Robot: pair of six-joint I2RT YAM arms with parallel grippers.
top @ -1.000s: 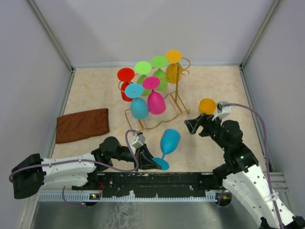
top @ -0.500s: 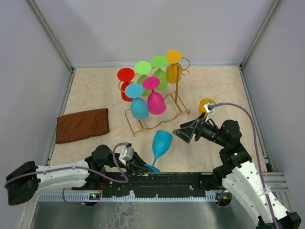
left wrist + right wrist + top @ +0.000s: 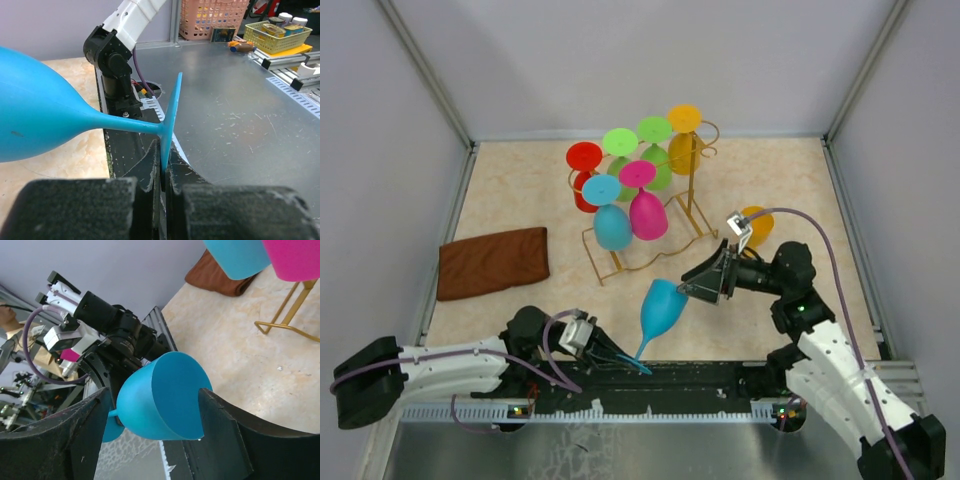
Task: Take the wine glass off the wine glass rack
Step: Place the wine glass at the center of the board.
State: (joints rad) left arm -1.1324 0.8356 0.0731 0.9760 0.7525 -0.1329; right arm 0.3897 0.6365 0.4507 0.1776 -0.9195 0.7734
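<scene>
1. Table (image 3: 770,180): a marbled beige surface that carries the wine glass rack (image 3: 693,200), which stands toward its far side.

2. Arms: the left arm (image 3: 450,360) lies on the near side of the rack and to its left. The right arm (image 3: 830,350) reaches in from the near right of the rack.

3. Rack load: six glasses hang bowl-down from the top rails, namely the red glass (image 3: 584,156), the green glass (image 3: 619,142), the lime glass (image 3: 654,129), the amber glass (image 3: 684,118), the blue glass (image 3: 603,190) and the magenta glass (image 3: 638,174).

4. Brown cloth (image 3: 492,262): lies flat, well to the left of the rack.

5. Wine glass (image 3: 660,305): teal, off the rack and just on its near side. It is tilted, bowl toward the rack and foot away from it.

6. Left gripper (image 3: 162,162): its fingers are pressed together on the rim of the glass foot, pinching it edge-on.

7. Right gripper (image 3: 152,405): its fingers are spread, one on each side of the teal bowl. A gap shows at one finger; the other lies against the bowl's edge.

8. Orange glass (image 3: 756,220): right of the rack, partly hidden behind the right wrist.
</scene>
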